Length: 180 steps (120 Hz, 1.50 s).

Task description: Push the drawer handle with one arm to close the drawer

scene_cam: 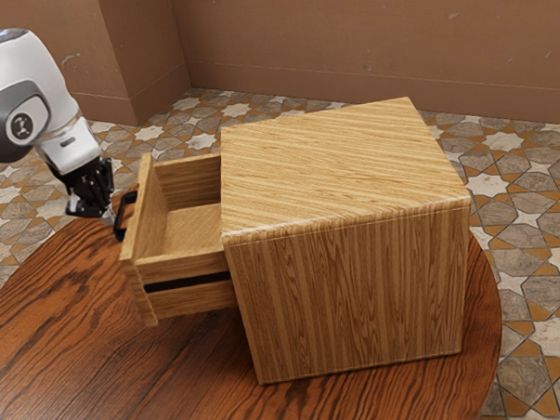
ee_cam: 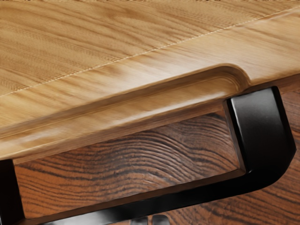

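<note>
Reaching my hand [scene_cam: 109,216] beside the handle [scene_cam: 120,216], I have its narrow fingertips drawn together, gripping nothing. The handle sits on the front of the drawer [scene_cam: 185,265], which juts well out of the cabinet [scene_cam: 353,295] over the table [scene_cam: 67,331]. The approach looks nearly done; the whole closing push remains.

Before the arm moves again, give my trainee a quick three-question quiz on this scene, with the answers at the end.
1. True or false: the drawer stands open, sticking out of the cabinet.

2. What colour is the handle?
a) white
b) black
c) red

3. In a few words: is the gripper outside by the drawer's front or over its inside?

Key: 1 true; 2 b; 3 outside by the front.
</note>
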Available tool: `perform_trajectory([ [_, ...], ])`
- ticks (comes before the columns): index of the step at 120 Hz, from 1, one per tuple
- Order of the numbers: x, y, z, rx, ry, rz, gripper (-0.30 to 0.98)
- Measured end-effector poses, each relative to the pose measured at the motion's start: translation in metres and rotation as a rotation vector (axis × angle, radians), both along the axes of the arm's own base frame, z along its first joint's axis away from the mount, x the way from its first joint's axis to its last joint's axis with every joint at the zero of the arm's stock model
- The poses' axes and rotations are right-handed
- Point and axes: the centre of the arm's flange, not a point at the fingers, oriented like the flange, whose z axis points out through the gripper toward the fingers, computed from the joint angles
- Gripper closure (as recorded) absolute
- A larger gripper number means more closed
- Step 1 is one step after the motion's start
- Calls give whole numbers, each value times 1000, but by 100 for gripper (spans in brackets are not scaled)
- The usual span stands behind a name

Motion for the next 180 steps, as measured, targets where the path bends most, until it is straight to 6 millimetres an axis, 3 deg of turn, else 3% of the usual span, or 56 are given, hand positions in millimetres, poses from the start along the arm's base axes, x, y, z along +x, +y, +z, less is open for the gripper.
perform_trajectory([
  [180,21,-74,-2,-76,-69,12,79],
])
